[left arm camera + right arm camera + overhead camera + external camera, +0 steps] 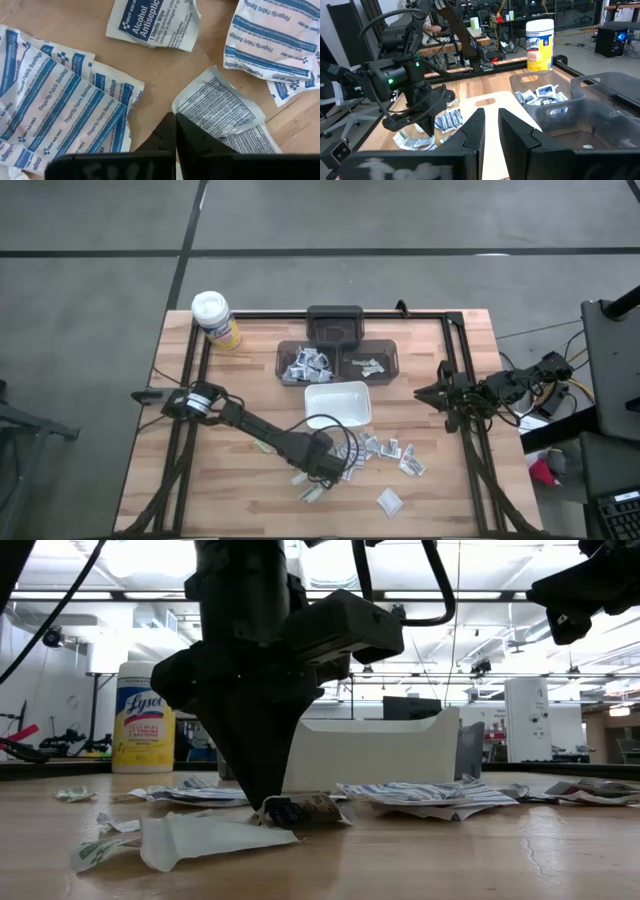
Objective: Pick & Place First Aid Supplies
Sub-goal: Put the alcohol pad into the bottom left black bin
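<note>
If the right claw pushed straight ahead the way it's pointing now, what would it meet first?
Most likely the white tray, which lies directly past the right claw in its wrist view. Beyond that sit the loose packets and the left arm. Depth is unclear, so it could pass above the tray.

Dark jointed arms, looping black cables, tapered black fingers [200,145].
</note>
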You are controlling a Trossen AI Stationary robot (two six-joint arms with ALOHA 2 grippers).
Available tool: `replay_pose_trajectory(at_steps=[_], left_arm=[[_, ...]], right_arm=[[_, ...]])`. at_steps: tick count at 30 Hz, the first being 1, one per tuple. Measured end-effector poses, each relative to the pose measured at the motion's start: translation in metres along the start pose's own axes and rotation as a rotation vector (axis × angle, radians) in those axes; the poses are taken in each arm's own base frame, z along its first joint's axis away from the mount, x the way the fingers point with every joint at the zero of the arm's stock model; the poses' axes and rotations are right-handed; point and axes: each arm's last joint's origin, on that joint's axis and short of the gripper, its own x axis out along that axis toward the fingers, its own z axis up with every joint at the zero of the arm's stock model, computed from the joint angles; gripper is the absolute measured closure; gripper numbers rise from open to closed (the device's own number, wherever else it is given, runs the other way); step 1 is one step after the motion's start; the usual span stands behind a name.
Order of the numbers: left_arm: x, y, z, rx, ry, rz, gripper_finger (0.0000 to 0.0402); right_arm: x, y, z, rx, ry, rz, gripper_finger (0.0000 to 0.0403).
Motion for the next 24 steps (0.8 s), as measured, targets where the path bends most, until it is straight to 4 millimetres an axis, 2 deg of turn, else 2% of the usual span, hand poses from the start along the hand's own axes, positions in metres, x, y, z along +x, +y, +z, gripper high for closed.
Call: replay_pose_trajectory(at_steps=[12,24], left_arm=[[-0.013,0.0,0.002,0.042,-0.052,-0.008,0.0401],[-0.017,0.002,0.006,0.04,-0.122,0.021,0.0401]], right_arm=[[0.0,0.0,0.0,0.0,-0.001,0.0,0.0351],[0.0,0.0,0.0,0.019,0.0,0.0,0.0351]])
